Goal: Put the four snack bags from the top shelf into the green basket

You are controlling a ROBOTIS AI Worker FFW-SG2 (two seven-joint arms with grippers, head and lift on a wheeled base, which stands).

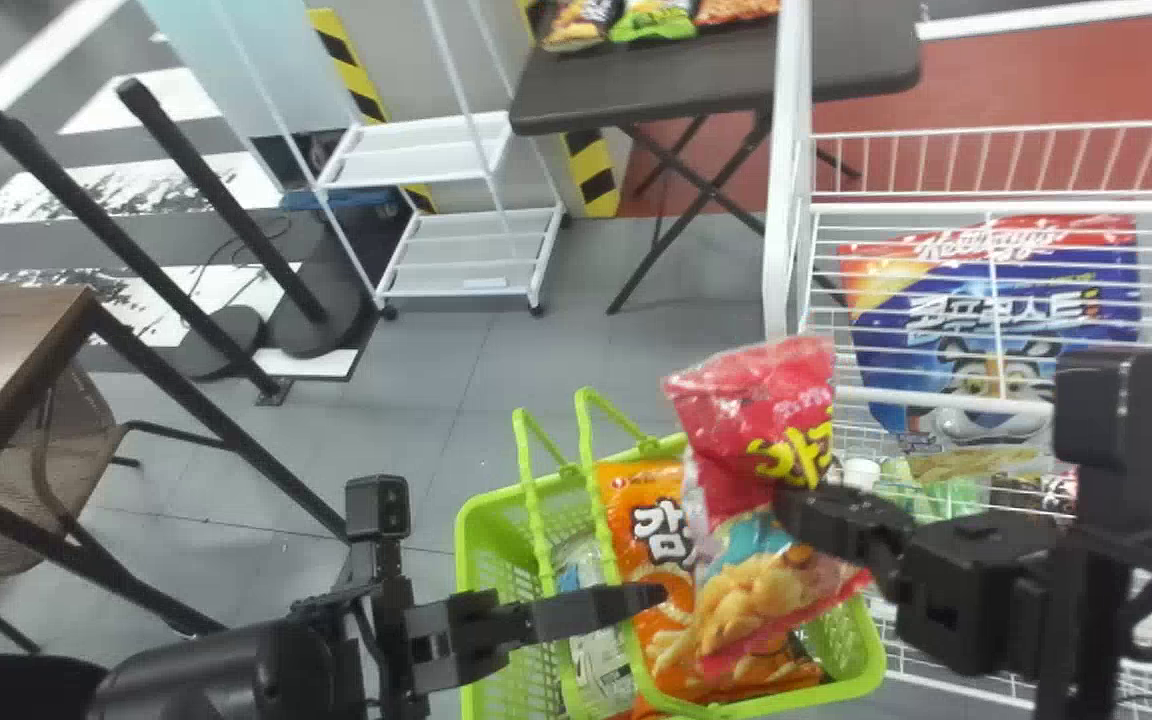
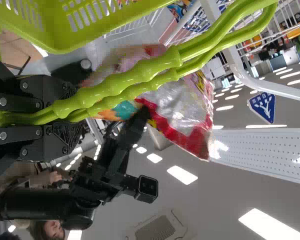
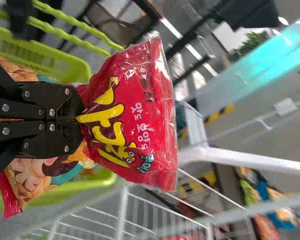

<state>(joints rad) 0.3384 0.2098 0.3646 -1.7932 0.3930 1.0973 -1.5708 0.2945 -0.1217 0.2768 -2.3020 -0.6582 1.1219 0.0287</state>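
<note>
My left gripper (image 1: 641,598) is over the green basket (image 1: 468,560), shut on the basket's green handles (image 1: 601,520). The left wrist view shows those handles (image 2: 140,75) running through the left gripper (image 2: 70,114). Held by my right gripper (image 1: 801,508), a red snack bag (image 1: 756,420) hangs upright above the basket's right part. Close up in the right wrist view, the right gripper (image 3: 72,120) pinches the red bag (image 3: 155,115) around its middle. Inside the basket lie an orange snack bag (image 1: 636,500) and a silvery-white bag (image 1: 604,665).
White wire shelving (image 1: 936,208) rises at the right, with a large blue cereal bag (image 1: 986,320) behind its bars. A dark table (image 1: 676,90) with several snack bags stands farther back, beside a white rack (image 1: 416,150). A brown table (image 1: 16,350) is at the left.
</note>
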